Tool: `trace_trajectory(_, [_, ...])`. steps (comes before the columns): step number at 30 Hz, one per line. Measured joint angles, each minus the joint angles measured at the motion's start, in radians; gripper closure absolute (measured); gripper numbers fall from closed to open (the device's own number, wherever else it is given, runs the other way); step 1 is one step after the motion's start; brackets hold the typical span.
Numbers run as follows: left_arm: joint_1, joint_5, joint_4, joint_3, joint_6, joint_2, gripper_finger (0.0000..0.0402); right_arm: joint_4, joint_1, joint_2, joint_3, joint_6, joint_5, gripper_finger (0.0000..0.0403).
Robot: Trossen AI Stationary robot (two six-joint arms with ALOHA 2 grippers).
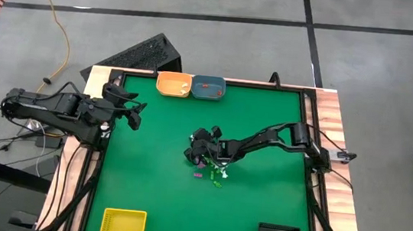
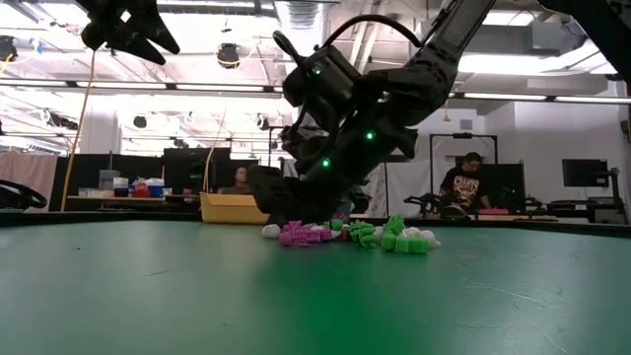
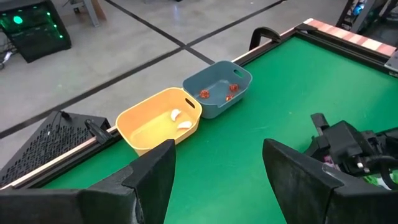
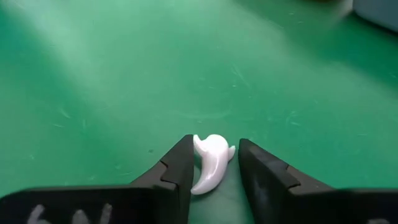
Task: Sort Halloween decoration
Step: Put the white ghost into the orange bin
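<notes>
While the right gripper [image 4: 212,167] is bracketing a small white trinket [image 4: 211,163] down on the green table [image 4: 112,81], its fingers [image 4: 176,171] are sitting parted on either side of the piece, not yet pinching it. To do this pick well, I judge the fingers should be closing slowly and squarely across the trinket's thicker rounded end, since its curved, tapering shape is likely to be squirting out sideways if squeezed near the thin tail; the tips should be staying low against the table so the piece is not slipping beneath them.

The trinket itself is looking glossy white, hooked like a little ghost or tooth, and far smaller than the fingers.

Just beside the right gripper [image 1: 201,150], the remaining Halloween decoration [image 2: 355,235] is lying in a loose heap of purple, green and white pieces near the middle of the table. Farther from the pile, at the table's back edge, the orange tray [image 3: 158,121] is holding a couple of white pieces and the blue tray [image 3: 218,94] beside it a few orange-red ones. The left gripper [image 1: 131,113] is waiting open, well apart from the pile, over the table's left side.
</notes>
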Motion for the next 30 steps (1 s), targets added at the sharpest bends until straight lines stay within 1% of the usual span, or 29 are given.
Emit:
trace_trajectory(19, [0.0, 0.0, -0.001, 0.0, -0.01, 0.0, 0.017, -0.026, 0.004, -0.001, 0.001, 0.0, -0.001, 0.0343])
trace_trajectory(30, [0.0, 0.0, -0.001, 0.0, -0.01, 0.0, 0.017, -0.02, 0.003, -0.002, 0.0, 0.001, -0.002, 0.0371])
